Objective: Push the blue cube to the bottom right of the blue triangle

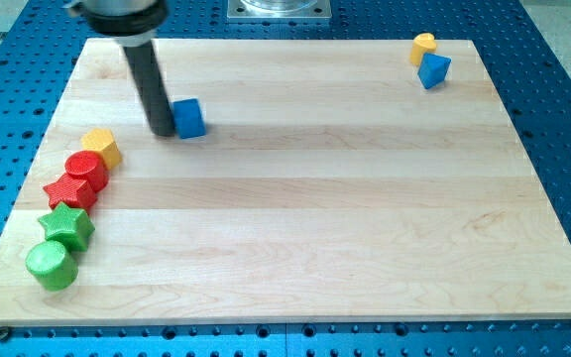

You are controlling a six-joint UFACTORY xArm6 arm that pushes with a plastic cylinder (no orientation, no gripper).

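The blue cube point(189, 118) sits on the wooden board point(295, 218) in the upper left part. My tip point(162, 131) stands right at the cube's left side, touching or nearly touching it. The blue triangle point(433, 70) lies far off at the view's top right corner of the board, with a yellow block point(423, 45) just above it.
A row of blocks runs down the board's left edge: a yellow block point(100, 147), a red block point(86, 168), a red star point(69, 188), a green star point(66, 226) and a green cylinder point(50, 265).
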